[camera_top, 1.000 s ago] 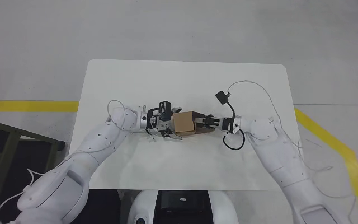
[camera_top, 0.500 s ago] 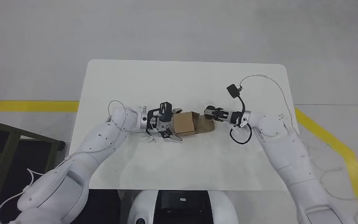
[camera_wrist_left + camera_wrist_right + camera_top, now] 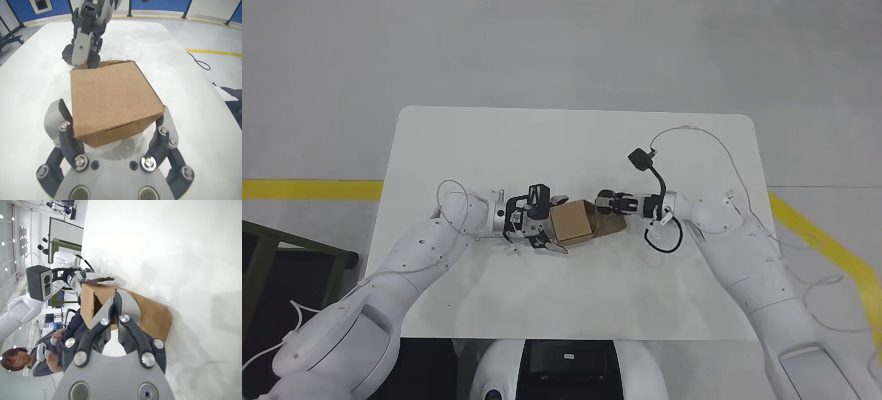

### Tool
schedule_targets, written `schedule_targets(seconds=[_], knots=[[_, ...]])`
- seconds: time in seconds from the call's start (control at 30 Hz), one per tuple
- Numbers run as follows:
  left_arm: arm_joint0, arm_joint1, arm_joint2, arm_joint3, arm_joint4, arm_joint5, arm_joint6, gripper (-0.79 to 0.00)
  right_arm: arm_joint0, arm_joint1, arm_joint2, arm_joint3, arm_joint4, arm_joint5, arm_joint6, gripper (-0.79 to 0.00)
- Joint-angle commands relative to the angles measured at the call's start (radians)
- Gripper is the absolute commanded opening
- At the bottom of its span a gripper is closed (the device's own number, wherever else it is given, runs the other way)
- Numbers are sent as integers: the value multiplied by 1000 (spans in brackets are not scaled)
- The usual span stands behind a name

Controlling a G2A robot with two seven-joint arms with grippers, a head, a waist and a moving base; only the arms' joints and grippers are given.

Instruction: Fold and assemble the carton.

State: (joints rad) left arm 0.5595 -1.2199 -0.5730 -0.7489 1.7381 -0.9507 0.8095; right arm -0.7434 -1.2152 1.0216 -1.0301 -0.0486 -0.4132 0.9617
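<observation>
- The carton (image 3: 573, 221) is near the middle of the white table (image 3: 442, 140), between the two grippers.
- In the left wrist view the carton (image 3: 109, 98) has a closed brown top, and its near end is tilted up off the table.
- The left gripper (image 3: 112, 110) has its fingers (image 3: 63, 113) spread wide around that near end, one against each lower corner, and it holds the carton.
- The right gripper (image 3: 114, 298) is at the opposite, open end. Its fingers are drawn close together with only a slit between them. I cannot tell whether any cardboard is caught in the slit.
- From the left wrist the right gripper (image 3: 83, 55) blocks part of the far edge, and a small torn tab of cardboard sits at its tip.
- One flap (image 3: 155, 313) slopes down below the right gripper, folded out from the open end.
- A thin white cable (image 3: 712, 160) curves across the table behind the right arm, and a black cable loop (image 3: 662, 240) hangs from its wrist.
- A yellow floor line (image 3: 302, 188) runs past the table on the left arm's side.
</observation>
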Motion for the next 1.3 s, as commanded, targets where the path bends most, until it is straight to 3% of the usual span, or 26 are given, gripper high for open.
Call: schedule_targets(seconds=[0.0, 0.67, 1.27], knots=[[-1, 0, 1, 1, 2, 0, 0, 0, -1, 1, 1, 4, 3, -5, 8, -785], [-8, -2, 11, 7, 16, -11, 9, 0, -37, 2, -17, -25, 109, 53, 84, -785], [-24, 8, 21, 27, 43, -8, 52, 0, -45, 1, -34, -25, 157, 18, 146, -785]])
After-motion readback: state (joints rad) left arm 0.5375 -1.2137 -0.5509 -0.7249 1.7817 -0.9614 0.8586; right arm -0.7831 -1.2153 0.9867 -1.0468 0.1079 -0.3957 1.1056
